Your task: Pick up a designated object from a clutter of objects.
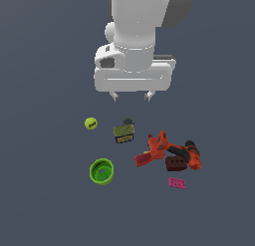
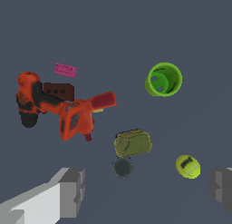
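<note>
The small yellow-green ball [image 1: 90, 123] with a dark mark lies on the dark floor, toward the exterior view's left of the clutter. It also shows in the wrist view [image 2: 188, 167]. My gripper [image 1: 131, 96] hangs open and empty high above the floor, behind the olive boxy item [image 1: 123, 132] and to the right of the ball. In the wrist view my gripper [image 2: 147, 191] has its fingers wide apart. One grey finger [image 2: 72, 191] is far from the ball, the other finger [image 2: 222, 189] is close beside it.
A bright green cup [image 1: 101, 171] stands in front of the ball. Orange-red tools [image 1: 158, 149], a drill [image 1: 190, 154], a dark red block [image 1: 175, 163] and a pink flat brick [image 1: 177, 183] lie at the exterior view's right. A dark round part [image 2: 122, 167] sits by the olive item [image 2: 132, 143].
</note>
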Controlling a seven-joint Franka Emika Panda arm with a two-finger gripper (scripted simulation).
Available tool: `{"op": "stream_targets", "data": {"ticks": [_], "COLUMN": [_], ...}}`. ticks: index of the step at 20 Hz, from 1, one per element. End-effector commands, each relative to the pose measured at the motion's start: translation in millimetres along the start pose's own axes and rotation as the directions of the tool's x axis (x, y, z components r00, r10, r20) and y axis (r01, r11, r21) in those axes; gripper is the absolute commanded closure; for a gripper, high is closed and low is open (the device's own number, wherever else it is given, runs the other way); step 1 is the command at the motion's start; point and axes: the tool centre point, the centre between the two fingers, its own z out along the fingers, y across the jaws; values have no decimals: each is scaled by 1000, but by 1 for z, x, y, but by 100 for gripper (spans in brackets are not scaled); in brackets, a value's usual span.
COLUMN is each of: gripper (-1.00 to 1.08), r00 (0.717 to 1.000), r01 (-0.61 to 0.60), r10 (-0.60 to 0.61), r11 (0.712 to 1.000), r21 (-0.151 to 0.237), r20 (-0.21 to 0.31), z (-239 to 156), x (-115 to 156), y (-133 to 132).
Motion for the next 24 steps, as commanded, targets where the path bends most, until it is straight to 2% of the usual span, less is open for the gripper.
{"op": "stream_targets", "data": {"ticks": [1, 9, 15, 24], "gripper": [-92, -92, -92, -92], "r00": [1000, 1000, 1000, 999], "r01": [0, 11, 12, 24], "r10": [0, -10, -11, -24], "r11": [1000, 1000, 1000, 1000], "r21": [0, -24, -22, -4], "r20": [0, 24, 24, 25], "z": [0, 6, 9, 48], "x": [0, 0, 0, -5], "y": [0, 1, 3, 36]}}
